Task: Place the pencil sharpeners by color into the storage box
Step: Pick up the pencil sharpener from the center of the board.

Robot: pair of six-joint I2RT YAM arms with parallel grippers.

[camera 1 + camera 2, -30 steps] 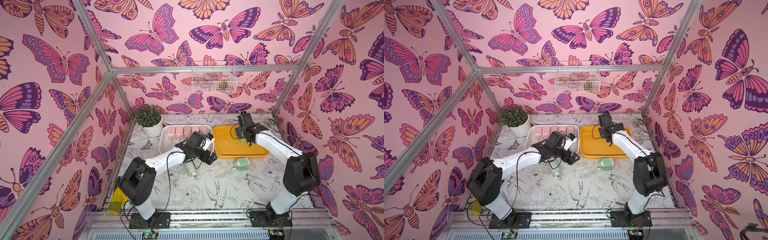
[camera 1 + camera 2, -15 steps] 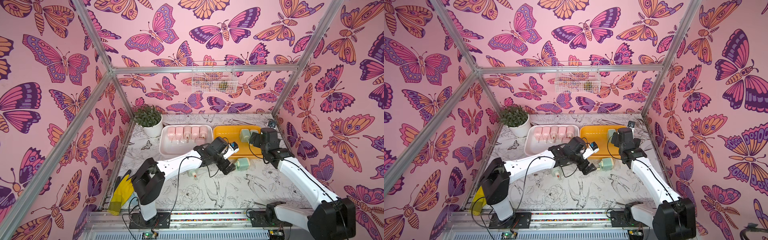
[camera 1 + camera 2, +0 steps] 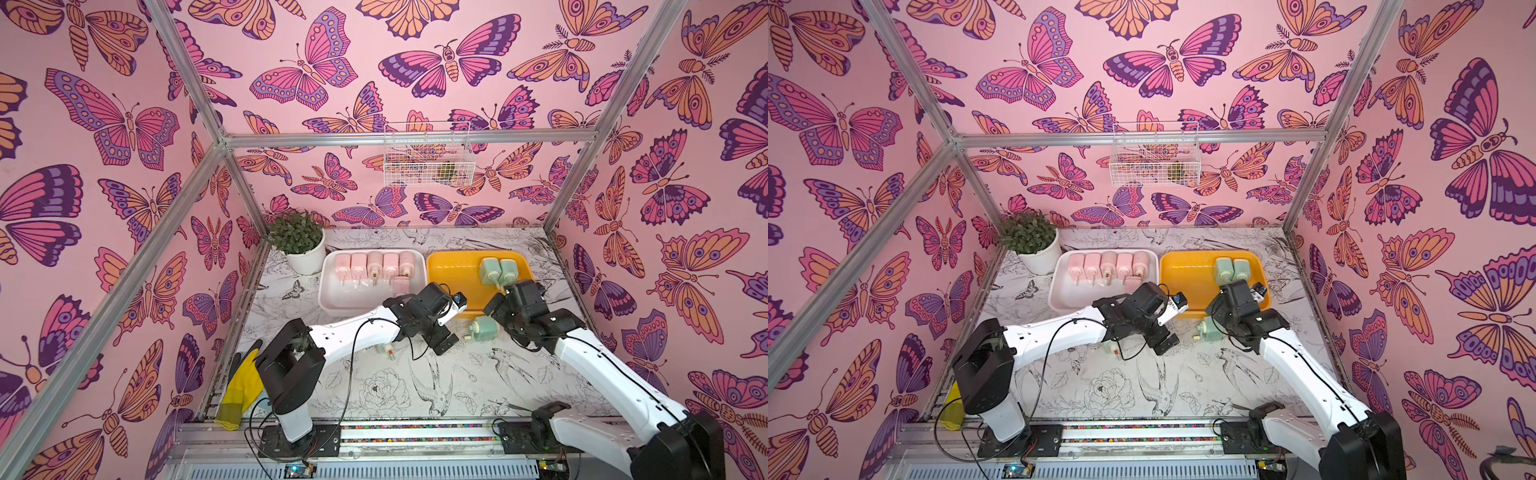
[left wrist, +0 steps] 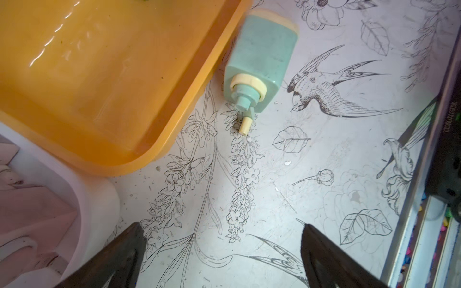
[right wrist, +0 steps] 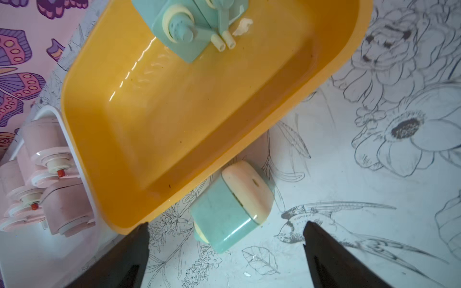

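- One green sharpener (image 3: 484, 329) is found lying on its side on the table (image 3: 415, 386), just outside the near rim of the yellow tray (image 3: 451, 272). Whether the rim is touched cannot be told.
- Its long axis is laid roughly along that rim. The crank end is turned towards the left gripper (image 4: 222, 254), and the flat cream end towards the right gripper (image 5: 225, 254).
- The right gripper is held wide apart and empty. In the right wrist view the sharpener is seen just ahead of it, in line with the gap, so this arm is judged the nearer one.
- The left gripper is also spread wide and nothing is held. From it the sharpener is seen well apart, further ahead.
- A grasp across the short sides is probably needed, then a lift over the rim.
- Two more green ones (image 3: 497, 271) are already placed in the yellow tray, and the pink sharpeners (image 3: 375, 266) in the white tray (image 3: 353, 297).
- Another green piece (image 3: 383, 348) is partly hidden under the left arm.
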